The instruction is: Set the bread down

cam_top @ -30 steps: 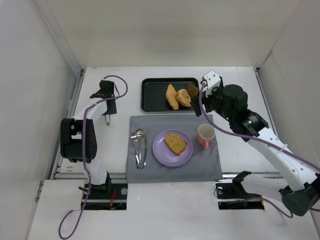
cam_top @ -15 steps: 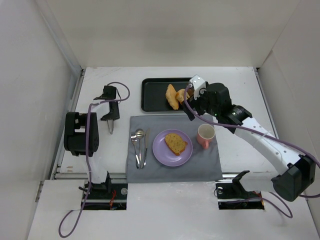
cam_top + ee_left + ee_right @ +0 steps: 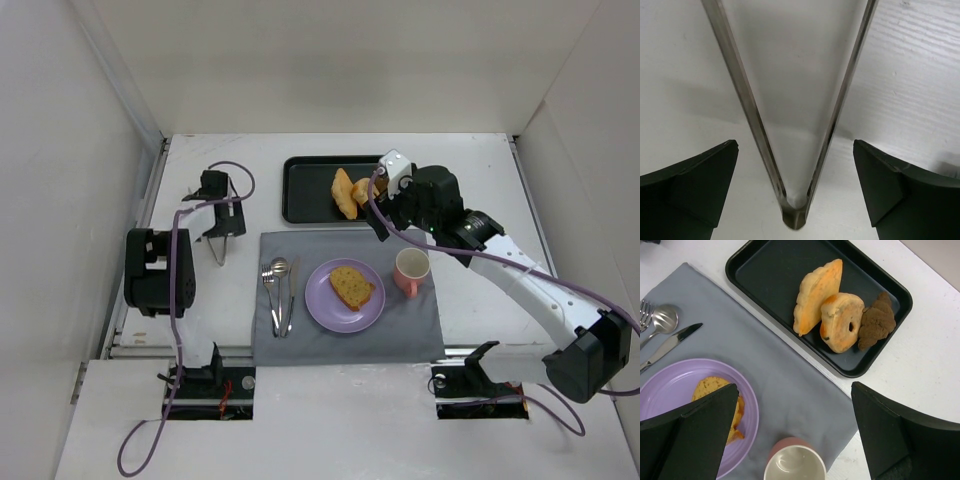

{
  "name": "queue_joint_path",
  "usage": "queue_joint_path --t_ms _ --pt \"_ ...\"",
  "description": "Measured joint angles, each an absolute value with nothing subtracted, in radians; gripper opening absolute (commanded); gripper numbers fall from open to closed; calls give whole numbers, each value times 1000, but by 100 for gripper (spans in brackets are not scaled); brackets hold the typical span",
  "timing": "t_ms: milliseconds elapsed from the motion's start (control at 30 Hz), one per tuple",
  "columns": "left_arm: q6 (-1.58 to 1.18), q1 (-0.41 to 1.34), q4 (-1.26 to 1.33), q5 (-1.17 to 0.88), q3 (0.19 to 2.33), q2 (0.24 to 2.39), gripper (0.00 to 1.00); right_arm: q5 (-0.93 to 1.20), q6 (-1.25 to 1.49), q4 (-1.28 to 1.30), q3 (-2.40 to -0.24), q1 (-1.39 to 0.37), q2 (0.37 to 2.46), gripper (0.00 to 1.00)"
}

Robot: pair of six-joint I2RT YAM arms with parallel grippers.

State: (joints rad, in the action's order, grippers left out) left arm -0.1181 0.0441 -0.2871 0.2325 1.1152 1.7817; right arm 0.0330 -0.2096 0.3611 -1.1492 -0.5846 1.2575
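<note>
Presently, the bread lies on the purple plate; left claw open astride tongs, right claw open, empty.

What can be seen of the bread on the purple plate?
The bread is a broad, flat, roughly oval slice. Its face is golden-brown and speckled, its crust is darker, and it looks toasted. It lies flat near the middle of the plate, covering about half the plate's width, with its long side slanting. Only the plate touches it. In the right wrist view part of it is hidden.
</note>
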Motion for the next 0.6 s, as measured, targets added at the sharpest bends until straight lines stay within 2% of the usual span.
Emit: queue_joint_path --t_ms 300,467,600 --pt "-142 89 -306 175 1108 1493 100 -11 -183 358 -1151 -585 1258 100" --pt "-138 175 -226 132 1052 1243 100 -117 -129 322 -1151 -585 1258 100" --pt "-129 209 -188 112 989 1147 100 -219 -98 301 -1151 -585 1259 100"
